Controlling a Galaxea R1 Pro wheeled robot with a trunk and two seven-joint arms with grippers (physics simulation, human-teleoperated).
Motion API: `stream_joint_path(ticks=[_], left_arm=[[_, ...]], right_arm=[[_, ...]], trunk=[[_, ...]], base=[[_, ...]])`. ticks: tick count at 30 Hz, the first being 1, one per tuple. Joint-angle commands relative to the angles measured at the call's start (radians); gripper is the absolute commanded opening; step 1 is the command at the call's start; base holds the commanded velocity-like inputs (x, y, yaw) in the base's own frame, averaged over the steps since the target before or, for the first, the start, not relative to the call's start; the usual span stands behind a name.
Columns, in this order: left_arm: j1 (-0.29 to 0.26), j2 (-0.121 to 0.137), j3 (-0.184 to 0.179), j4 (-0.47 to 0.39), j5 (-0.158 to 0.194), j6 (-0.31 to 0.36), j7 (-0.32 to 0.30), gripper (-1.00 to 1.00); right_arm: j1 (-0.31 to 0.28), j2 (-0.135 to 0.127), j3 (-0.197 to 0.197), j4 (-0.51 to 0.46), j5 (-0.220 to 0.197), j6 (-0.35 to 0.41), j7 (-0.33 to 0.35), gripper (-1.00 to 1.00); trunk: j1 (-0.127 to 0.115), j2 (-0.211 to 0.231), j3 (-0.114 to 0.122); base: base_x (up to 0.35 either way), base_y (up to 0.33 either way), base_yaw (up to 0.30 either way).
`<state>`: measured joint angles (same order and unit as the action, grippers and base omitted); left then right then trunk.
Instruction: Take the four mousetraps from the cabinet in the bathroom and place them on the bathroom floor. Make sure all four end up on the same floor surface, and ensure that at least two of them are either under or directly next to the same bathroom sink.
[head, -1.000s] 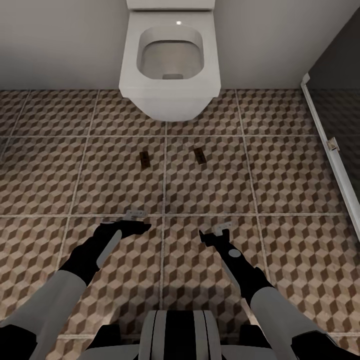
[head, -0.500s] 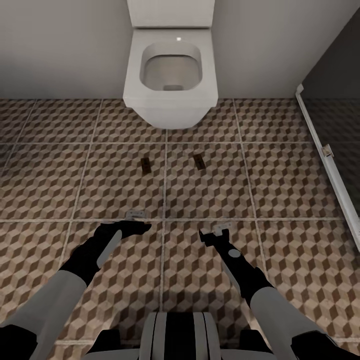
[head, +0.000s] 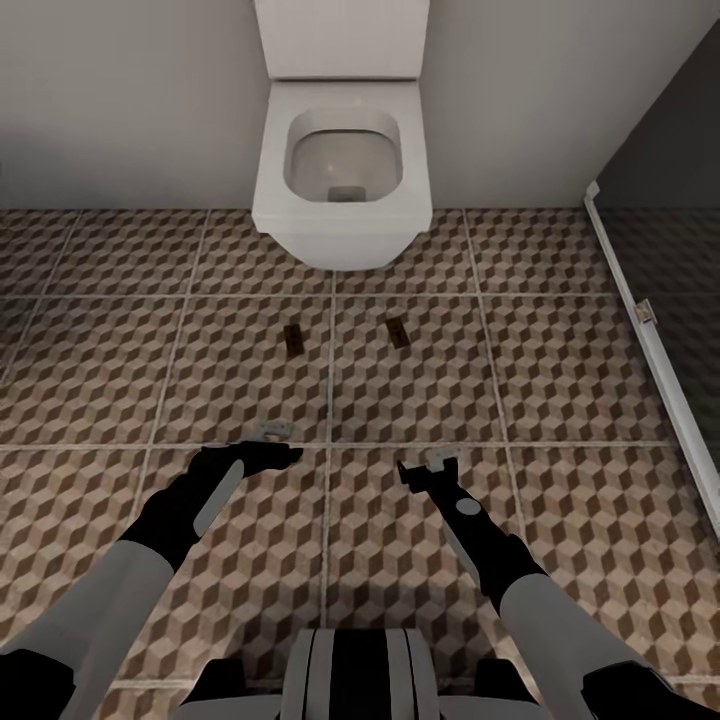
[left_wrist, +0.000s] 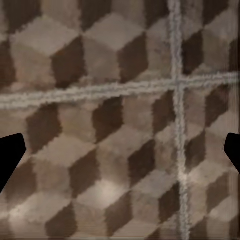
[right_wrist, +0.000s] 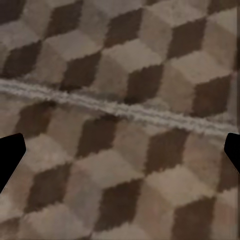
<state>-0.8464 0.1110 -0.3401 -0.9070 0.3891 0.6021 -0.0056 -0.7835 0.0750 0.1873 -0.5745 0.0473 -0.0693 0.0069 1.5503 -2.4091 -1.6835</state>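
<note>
Brown, beige and white cube-printed tiles of the bathroom floor (head: 560, 380) spread under both arms. Two mousetraps lie flat on them just near of the white toilet (head: 342, 180): the left mousetrap (head: 293, 340) and the right mousetrap (head: 398, 331), a little apart, one on either side of a pale grout line. At this range each reads only as a small dark rectangle, so I may be missing detail on them.

The left gripper (head: 272, 432) and the right gripper (head: 432, 462) hang low over the tiles, nearer the robot than the traps. In each wrist view the dark fingertips sit at opposite edges with bare tile between them, so both sets of fingers are spread wide and carry nothing.

Judging by this, two traps are already set down and the hands are free. No sink is in sight, so whether these two count as next to one cannot be told. The next move likely calls for going to the cabinet for the remaining traps, and checking placement against the sink.

No brand, label or readable writing shows anywhere.
</note>
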Motion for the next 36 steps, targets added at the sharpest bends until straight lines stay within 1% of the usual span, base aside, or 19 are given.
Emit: stream_joint_path(ticks=[1,31,36], left_arm=[[0.0,0.001,-0.002,-0.001,0.001,0.004,-0.001,1.0],[0.0,0.001,-0.002,0.064,0.001,-0.001,-0.002,1.0],[0.0,-0.001,-0.002,0.094,0.001,-0.004,-0.002,1.0]], right_arm=[[0.0,0.0,0.0,0.001,0.005,-0.003,0.001,1.0],[0.0,-0.002,0.001,0.001,0.005,-0.003,0.001,1.0],[0.0,-0.005,0.001,0.001,0.005,-0.012,0.001,1.0]], trunk=[[-0.004,0.007,0.003],[-0.119,0.217,0.097],[-0.138,0.252,0.112]], base=[[0.0,0.0,0.0],[0.0,0.0,0.0],[0.0,0.0,0.0]])
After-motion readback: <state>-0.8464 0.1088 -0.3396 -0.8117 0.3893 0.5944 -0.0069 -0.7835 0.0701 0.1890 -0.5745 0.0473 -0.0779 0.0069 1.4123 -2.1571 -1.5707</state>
